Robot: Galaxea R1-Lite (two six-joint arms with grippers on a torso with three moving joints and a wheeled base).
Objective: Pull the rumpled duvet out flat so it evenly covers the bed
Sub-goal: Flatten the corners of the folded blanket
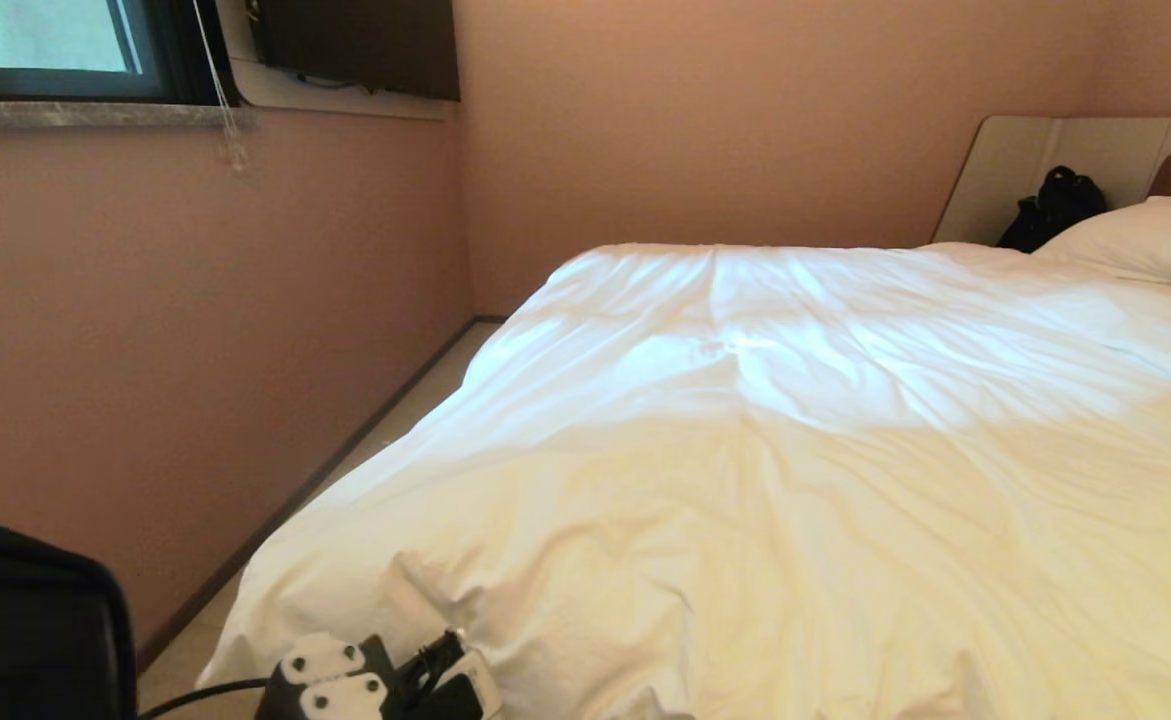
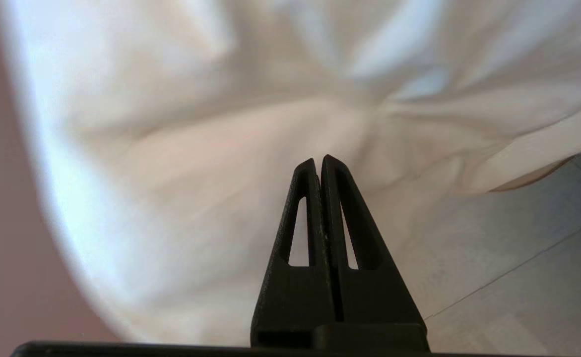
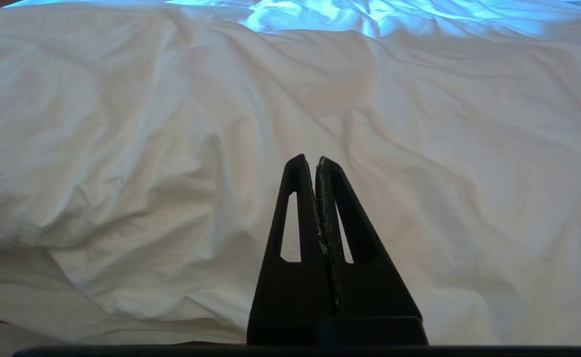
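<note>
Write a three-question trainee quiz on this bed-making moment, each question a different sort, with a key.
1. True or false: the left gripper has its jaws wide open.
2. Which lies at the head end, beyond the duvet? A pillow; B towel; C book.
3. Fill in: the right gripper points at the ____.

Key: 1 false, the jaws are shut with no cloth visible between them; 2 A; 3 duvet.
</note>
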